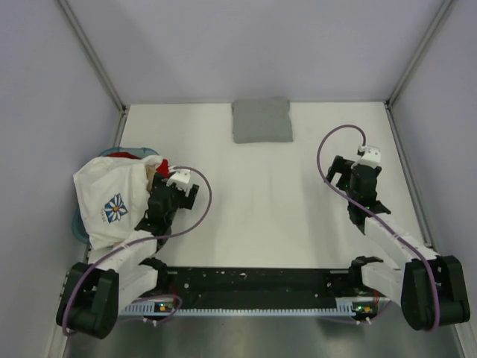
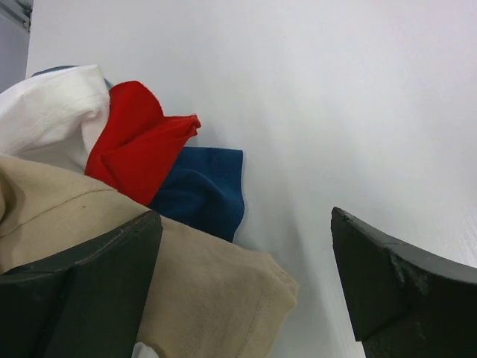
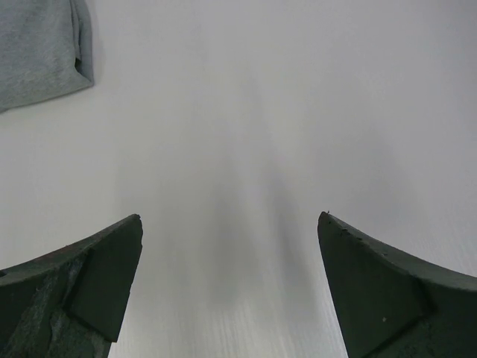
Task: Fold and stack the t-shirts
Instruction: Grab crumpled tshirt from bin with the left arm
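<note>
A plain grey t-shirt [image 1: 261, 119] lies folded at the back middle of the table; its corner shows in the right wrist view [image 3: 37, 45]. A white t-shirt with a blue daisy print [image 1: 112, 200] lies crumpled on top of a cloth pile at the left. My left gripper [image 1: 158, 177] is open at the pile's right edge. In the left wrist view [image 2: 244, 216] a beige cloth [image 2: 201, 291] lies by its left finger, not clamped. My right gripper [image 1: 341, 168] is open and empty above bare table, also in its wrist view [image 3: 229, 217].
The pile sits in a blue basket [image 1: 77, 224] at the table's left edge. Red cloth [image 2: 134, 149], dark blue cloth [image 2: 205, 190] and white cloth [image 2: 52, 115] spill out beside the beige one. Grey walls close in the table [image 1: 261, 209] on three sides.
</note>
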Controlling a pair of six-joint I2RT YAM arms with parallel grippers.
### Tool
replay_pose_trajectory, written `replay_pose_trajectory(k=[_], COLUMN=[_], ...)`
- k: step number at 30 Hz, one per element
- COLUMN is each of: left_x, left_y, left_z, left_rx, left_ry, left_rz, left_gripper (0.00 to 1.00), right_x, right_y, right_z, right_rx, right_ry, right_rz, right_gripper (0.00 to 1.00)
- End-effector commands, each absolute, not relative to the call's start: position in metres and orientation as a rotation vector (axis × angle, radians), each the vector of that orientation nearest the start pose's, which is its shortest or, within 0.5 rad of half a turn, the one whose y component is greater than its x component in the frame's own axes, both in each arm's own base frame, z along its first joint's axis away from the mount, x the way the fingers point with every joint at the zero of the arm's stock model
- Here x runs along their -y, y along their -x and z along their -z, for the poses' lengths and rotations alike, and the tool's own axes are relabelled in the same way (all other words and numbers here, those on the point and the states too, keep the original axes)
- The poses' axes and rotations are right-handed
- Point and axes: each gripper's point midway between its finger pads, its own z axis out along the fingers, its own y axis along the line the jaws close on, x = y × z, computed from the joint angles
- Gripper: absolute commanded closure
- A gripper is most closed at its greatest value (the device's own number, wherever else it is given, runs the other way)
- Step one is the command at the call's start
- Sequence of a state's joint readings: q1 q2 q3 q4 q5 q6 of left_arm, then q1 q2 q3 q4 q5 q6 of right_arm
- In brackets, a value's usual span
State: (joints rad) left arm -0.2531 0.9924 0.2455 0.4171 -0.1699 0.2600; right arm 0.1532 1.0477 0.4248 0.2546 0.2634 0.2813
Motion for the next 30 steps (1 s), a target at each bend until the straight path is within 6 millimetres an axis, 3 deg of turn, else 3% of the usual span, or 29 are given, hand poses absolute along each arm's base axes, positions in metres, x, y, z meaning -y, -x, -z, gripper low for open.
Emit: replay_pose_trajectory(k=[1, 3, 5, 7, 8, 11, 14, 17, 20, 22, 24, 30], left_x=[0.049, 0.071, 0.097, 0.116, 0.116, 0.080, 0.005, -0.072, -0.120, -0.133, -0.134, -0.108], left_y=[-0.323, -0.322, -0.308, -0.295, -0.289, -0.301, -0.300, -0.295, -0.291, -0.291, -0.295, -0.313], left_z=[-0.106, -0.119, -0.133, -0.166, -0.178, -0.212, -0.215, -0.218, -0.216, -0.210, -0.201, -0.182], left_rx=[-1.816, -1.830, -1.837, -1.812, -1.830, -2.039, -2.305, -2.415, -2.469, -2.501, -2.508, -2.484], left_ry=[-0.438, -0.630, -0.907, -1.126, -1.194, -1.067, -0.890, -0.700, -0.524, -0.461, -0.453, -0.506], left_rz=[-0.134, -0.064, 0.059, 0.166, 0.179, 0.003, -0.332, -0.652, -0.660, -0.609, -0.536, -0.261], left_gripper=[0.01, 0.01, 0.01, 0.12, 0.14, 0.15, 0.15, 0.15, 0.14, 0.14, 0.15, 0.16], right_x=[-0.016, -0.017, -0.018, -0.017, -0.016, -0.017, -0.015, -0.016, -0.017, -0.017, -0.017, -0.016], right_y=[-0.344, -0.345, -0.345, -0.345, -0.345, -0.344, -0.344, -0.345, -0.347, -0.347, -0.347, -0.346], right_z=[-0.139, -0.138, -0.138, -0.138, -0.138, -0.138, -0.139, -0.137, -0.136, -0.137, -0.137, -0.137], right_rx=[-1.833, -1.840, -1.842, -1.840, -1.840, -1.839, -1.835, -1.846, -1.857, -1.859, -1.858, -1.851], right_ry=[-0.314, -0.311, -0.305, -0.310, -0.310, -0.310, -0.320, -0.315, -0.312, -0.307, -0.310, -0.315], right_rz=[-0.037, -0.037, -0.039, -0.036, -0.034, -0.037, -0.033, -0.029, -0.028, -0.031, -0.027, -0.028], right_gripper=[0.01, 0.01, 0.01, 0.01, 0.01, 0.01, 0.01, 0.01, 0.01, 0.01, 0.01, 0.01])
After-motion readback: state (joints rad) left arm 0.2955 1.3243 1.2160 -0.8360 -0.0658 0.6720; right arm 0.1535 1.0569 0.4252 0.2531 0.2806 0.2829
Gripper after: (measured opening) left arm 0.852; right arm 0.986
